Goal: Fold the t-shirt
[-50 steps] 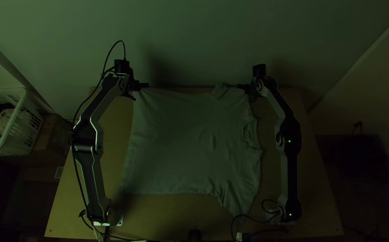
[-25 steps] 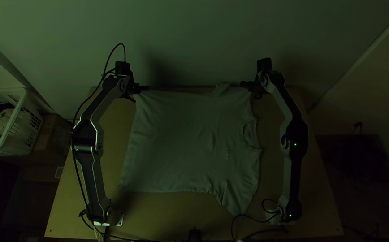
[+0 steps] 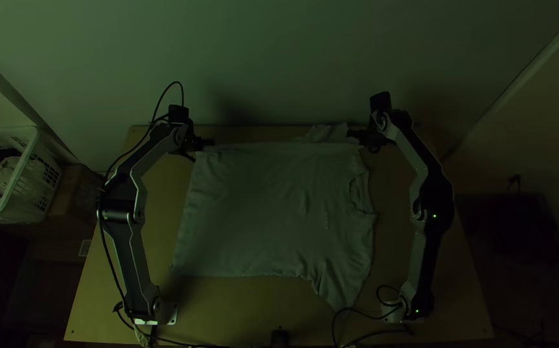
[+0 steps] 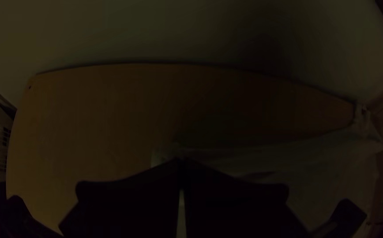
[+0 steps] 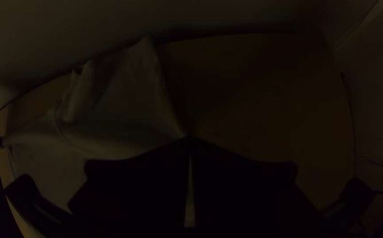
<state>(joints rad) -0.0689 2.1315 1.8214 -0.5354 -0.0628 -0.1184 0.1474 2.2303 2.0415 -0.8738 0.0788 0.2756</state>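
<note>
A pale t-shirt (image 3: 273, 206) lies spread on the table, collar toward the right arm, one sleeve pointing to the near edge and the other beyond its far side. At its far left corner, my left gripper (image 3: 207, 143) is shut on the hem end. My right gripper (image 3: 355, 135) is shut on the cloth's far edge near the shoulder. In the left wrist view, the left gripper (image 4: 182, 164) has its tips together over the shirt (image 4: 328, 163). The right wrist view has the right gripper (image 5: 190, 142) with tips closed at the edge of the shirt (image 5: 112, 123).
The wooden table (image 3: 279, 303) shows bare wood around the shirt, including a strip along the far edge by the wall. A white basket (image 3: 25, 174) with cloth inside stands left of the table. Black cables (image 3: 366, 312) lie near the right arm's base.
Both grippers have come toward the near side, drawing the shirt's far edge along with them. The right gripper has also shifted slightly right. More bare wood shows at the far edge.
</note>
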